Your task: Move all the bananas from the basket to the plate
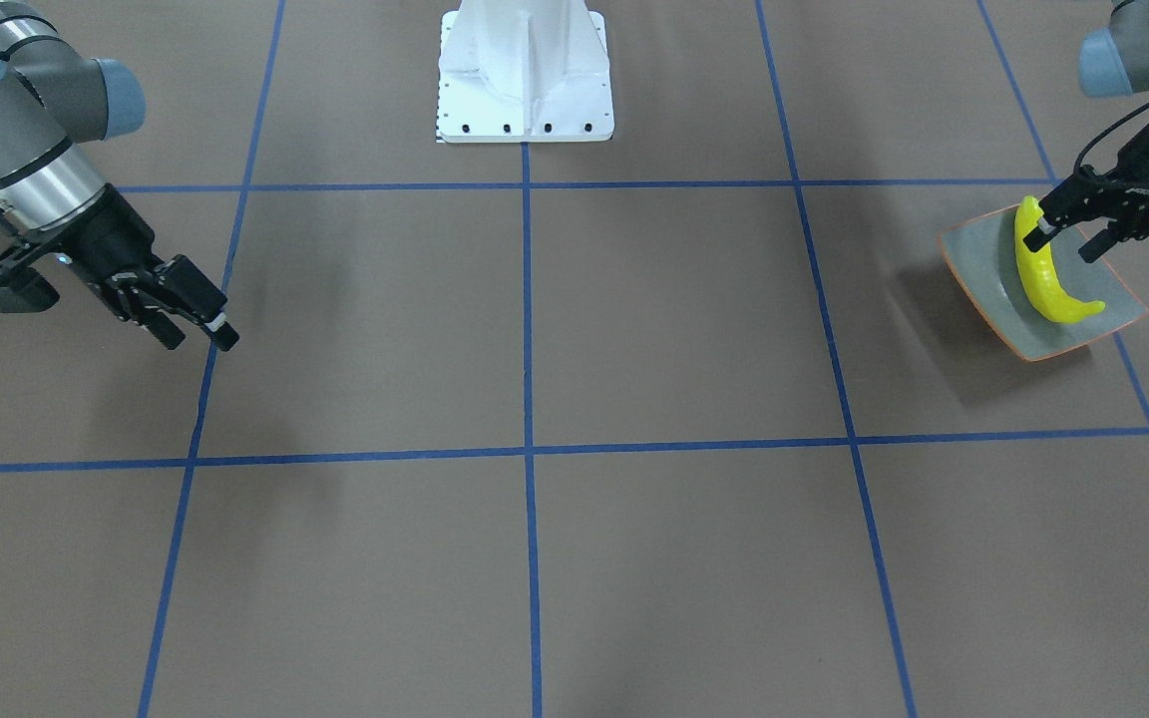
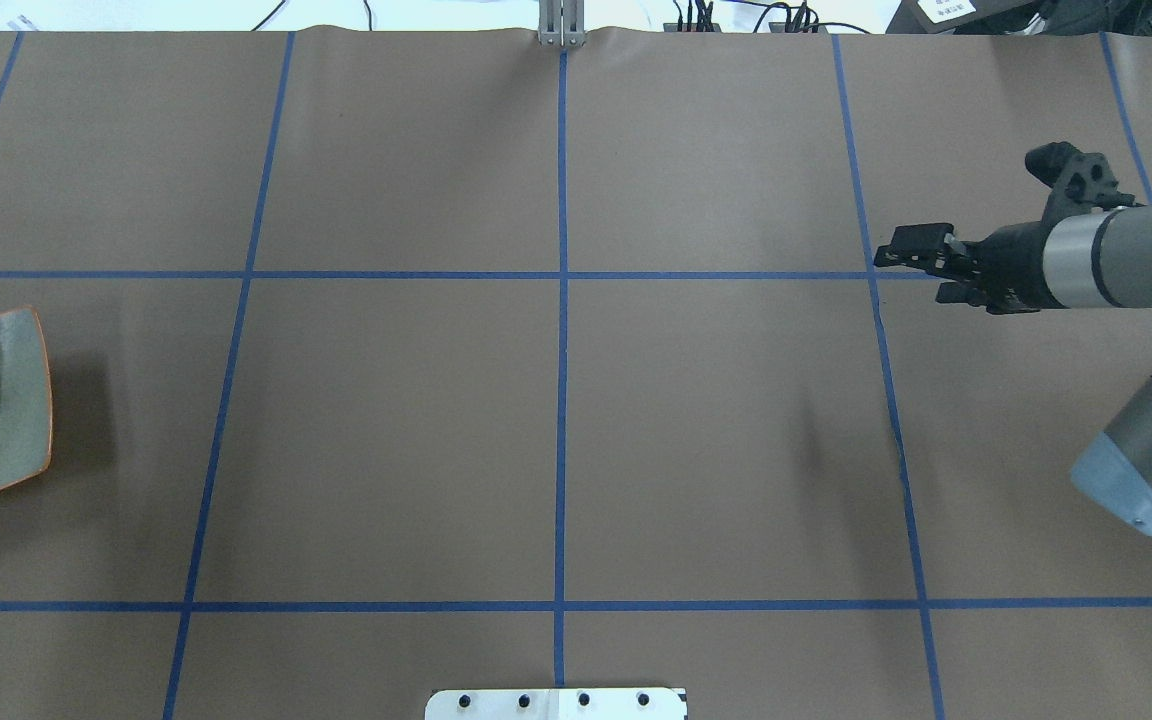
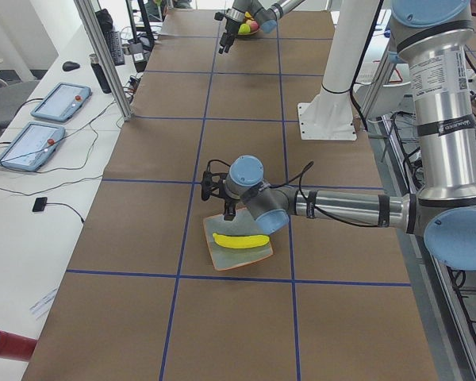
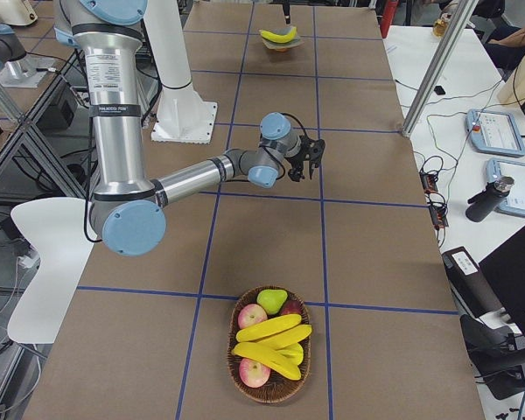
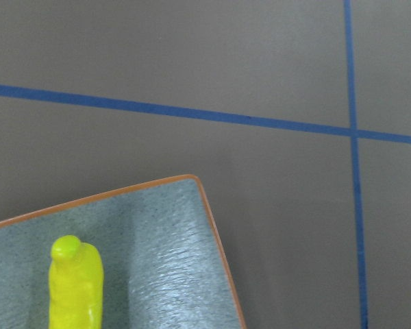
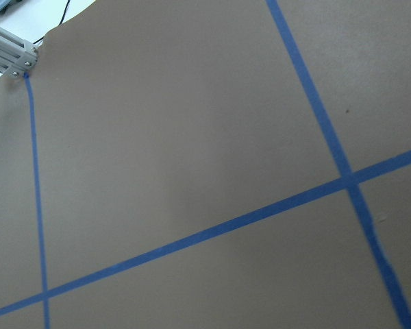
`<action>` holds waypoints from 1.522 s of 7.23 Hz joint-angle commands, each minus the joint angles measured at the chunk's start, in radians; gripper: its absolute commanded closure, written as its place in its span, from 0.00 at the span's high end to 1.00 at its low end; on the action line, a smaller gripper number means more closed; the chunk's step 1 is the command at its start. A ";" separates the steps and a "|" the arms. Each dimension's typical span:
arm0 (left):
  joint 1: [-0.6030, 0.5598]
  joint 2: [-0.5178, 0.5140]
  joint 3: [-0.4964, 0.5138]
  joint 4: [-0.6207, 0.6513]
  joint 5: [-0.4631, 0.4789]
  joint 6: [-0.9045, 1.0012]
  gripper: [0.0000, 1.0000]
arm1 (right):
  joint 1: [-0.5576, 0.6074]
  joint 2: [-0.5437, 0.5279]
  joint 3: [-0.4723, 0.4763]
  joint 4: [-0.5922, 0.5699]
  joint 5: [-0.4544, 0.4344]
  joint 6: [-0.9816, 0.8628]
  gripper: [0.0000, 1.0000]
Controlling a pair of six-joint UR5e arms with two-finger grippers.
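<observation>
Bananas (image 4: 268, 329) are being kept in the wicker basket (image 4: 271, 399) among apples (image 4: 251, 315) and a pear (image 4: 271, 300) (right-end camera). Front-facing view, left to right: the right gripper (image 1: 197, 337) is being held over the table (image 1: 634, 319), its fingers spread; one banana (image 1: 1036, 277) is being borne lengthwise by the plate (image 1: 981, 264); the left gripper (image 1: 1066, 242) is being held at that banana's upper end, fingers parted, contact not being discernible

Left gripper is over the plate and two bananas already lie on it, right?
No, only one banana lies on the plate, as the exterior front-facing view shows. The left gripper is over the plate, open.
</observation>
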 commanded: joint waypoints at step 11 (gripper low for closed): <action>0.037 -0.158 -0.119 0.333 0.011 -0.002 1.00 | 0.738 -0.188 -0.401 -0.337 0.418 -1.535 0.89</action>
